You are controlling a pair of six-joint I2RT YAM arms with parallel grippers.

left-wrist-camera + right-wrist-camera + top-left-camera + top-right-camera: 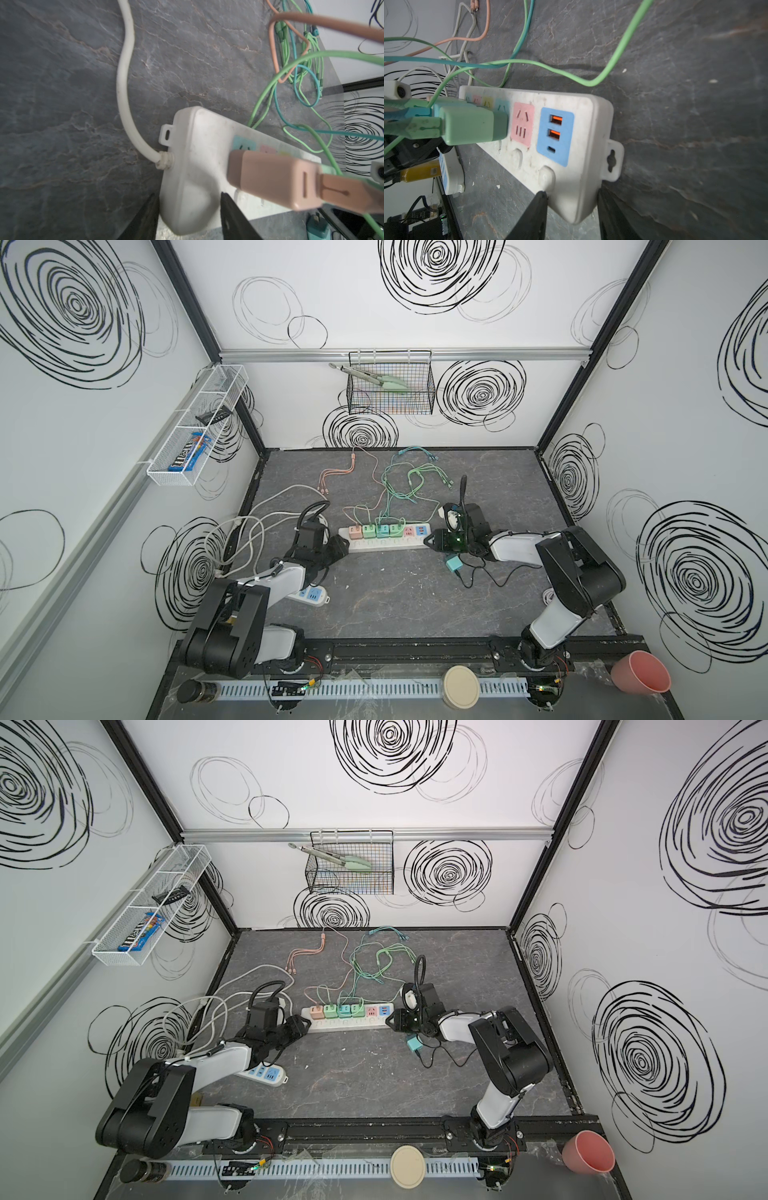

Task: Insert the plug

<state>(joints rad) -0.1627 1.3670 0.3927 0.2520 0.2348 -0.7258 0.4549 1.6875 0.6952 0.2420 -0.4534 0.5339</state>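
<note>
A white power strip lies across the middle of the table. Pink, green and teal adapters fill its left sockets. A pink socket and a blue USB panel stand free at its right end. A loose teal plug with a black cord lies on the table in front of that end. My left gripper clamps the strip's cord end. My right gripper clamps the USB end, with both fingers against the casing.
A second white strip with blue sockets lies under the left arm, beside coiled white cables. Pink, green and teal charging leads sprawl behind the strip. A pink cup, a round lid and a dark jar sit on the front ledge.
</note>
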